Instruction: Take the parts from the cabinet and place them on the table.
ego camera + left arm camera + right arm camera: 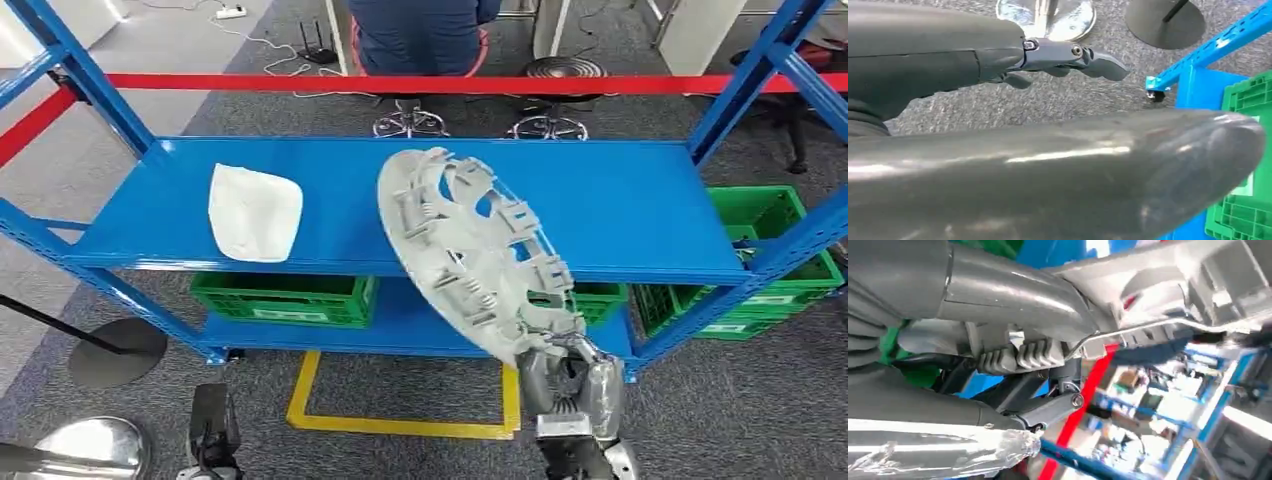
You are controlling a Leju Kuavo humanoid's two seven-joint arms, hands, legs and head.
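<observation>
At the near right of the blue rack (620, 215), your right hand (570, 385) is clasping the grey wheel cover (470, 255) by its low rim, risking it twisting loose or clipping the shelf, while your left hand (1068, 57) is hanging slack, grasping nothing.

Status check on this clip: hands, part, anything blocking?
Right hand grips wheel cover by its rim, tilted above shelf. Left hand holds nothing.

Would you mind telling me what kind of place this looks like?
Probably an industrial workshop or test area: blue steel shelving, green parts crates beneath it, and a grey wheel cover held by the right hand.
</observation>
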